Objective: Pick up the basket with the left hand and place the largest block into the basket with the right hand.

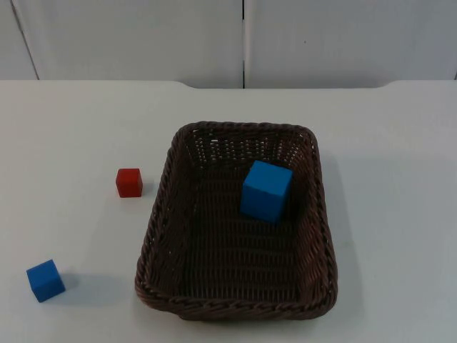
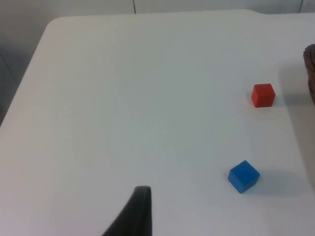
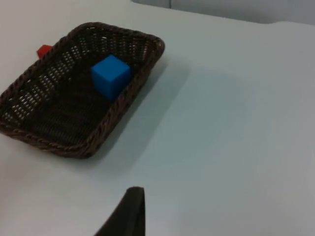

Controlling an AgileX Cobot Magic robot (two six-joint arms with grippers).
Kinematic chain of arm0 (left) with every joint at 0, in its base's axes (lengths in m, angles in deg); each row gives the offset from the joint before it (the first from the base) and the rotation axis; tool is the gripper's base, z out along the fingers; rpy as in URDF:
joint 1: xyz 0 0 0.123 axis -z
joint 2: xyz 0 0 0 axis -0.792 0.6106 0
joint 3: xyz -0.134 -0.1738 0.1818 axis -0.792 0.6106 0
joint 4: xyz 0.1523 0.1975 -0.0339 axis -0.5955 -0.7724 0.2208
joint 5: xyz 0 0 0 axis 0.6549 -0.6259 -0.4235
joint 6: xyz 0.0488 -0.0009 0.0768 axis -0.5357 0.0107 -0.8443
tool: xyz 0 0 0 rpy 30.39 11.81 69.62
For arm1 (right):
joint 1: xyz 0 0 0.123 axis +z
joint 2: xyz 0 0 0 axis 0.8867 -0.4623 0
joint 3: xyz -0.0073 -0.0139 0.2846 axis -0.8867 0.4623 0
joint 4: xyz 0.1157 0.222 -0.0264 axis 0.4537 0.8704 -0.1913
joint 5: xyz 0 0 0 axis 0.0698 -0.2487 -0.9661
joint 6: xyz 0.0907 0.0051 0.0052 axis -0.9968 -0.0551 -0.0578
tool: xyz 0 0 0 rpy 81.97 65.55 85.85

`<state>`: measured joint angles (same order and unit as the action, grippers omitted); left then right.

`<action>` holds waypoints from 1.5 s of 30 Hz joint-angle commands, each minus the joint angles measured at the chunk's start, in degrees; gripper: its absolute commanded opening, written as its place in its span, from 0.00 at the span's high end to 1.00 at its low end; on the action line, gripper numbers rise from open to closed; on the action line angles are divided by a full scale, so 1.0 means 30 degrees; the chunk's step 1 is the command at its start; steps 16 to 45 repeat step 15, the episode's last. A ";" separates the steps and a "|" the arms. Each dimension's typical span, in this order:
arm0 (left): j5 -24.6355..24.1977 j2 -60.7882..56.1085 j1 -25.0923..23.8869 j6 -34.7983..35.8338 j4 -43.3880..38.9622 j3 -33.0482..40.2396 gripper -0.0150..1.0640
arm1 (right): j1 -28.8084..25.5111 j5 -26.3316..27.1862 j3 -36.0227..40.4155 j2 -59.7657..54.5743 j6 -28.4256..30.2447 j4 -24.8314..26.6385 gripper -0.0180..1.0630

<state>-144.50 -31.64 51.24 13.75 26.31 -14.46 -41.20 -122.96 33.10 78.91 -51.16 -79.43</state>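
Basket [image 1: 235,286], dark brown wicker, sits on the white counter [image 1: 385,214] near its front edge, the large blue block [image 1: 265,190] inside. Small red block [image 1: 129,182] and small blue block [image 1: 46,280] lie left of it. Both tools wait well apart from it.

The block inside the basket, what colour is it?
Blue. The large block lying in the brown wicker basket shows best in the top view.
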 commanded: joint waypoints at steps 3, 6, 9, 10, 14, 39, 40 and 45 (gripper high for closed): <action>0.0025 -0.0070 -0.0047 0.0047 -0.0054 0.0082 0.01 | -0.1452 0.0178 0.0124 0.0047 0.0000 0.0019 0.01; 0.0025 -0.0070 -0.0047 0.0047 -0.0054 0.0082 0.01 | -0.2515 0.0178 0.0124 0.0047 0.0000 0.0019 0.01; 0.0025 -0.0070 -0.0047 0.0047 -0.0054 0.0082 0.01 | -0.3306 0.0178 0.0124 0.0047 0.0000 0.0019 0.01; 0.0025 -0.0070 -0.0047 0.0047 -0.0054 0.0082 0.01 | -0.3683 0.0178 0.0124 0.0047 0.0000 0.0019 0.01; 0.0025 -0.0070 -0.0047 0.0047 -0.0054 0.0082 0.01 | -0.4736 0.0178 0.0124 0.0047 0.0000 0.0019 0.01; 0.0025 -0.0070 -0.0047 0.0047 -0.0054 0.0082 0.01 | -0.4948 0.0178 0.0124 0.0047 0.0000 0.0019 0.01; 0.0025 -0.0070 -0.0047 0.0047 -0.0054 0.0082 0.01 | -0.4948 0.0178 0.0124 0.0047 0.0000 0.0019 0.01; 0.0025 -0.0070 -0.0047 0.0047 -0.0054 0.0082 0.01 | -0.4948 0.0178 0.0124 0.0047 0.0000 0.0019 0.01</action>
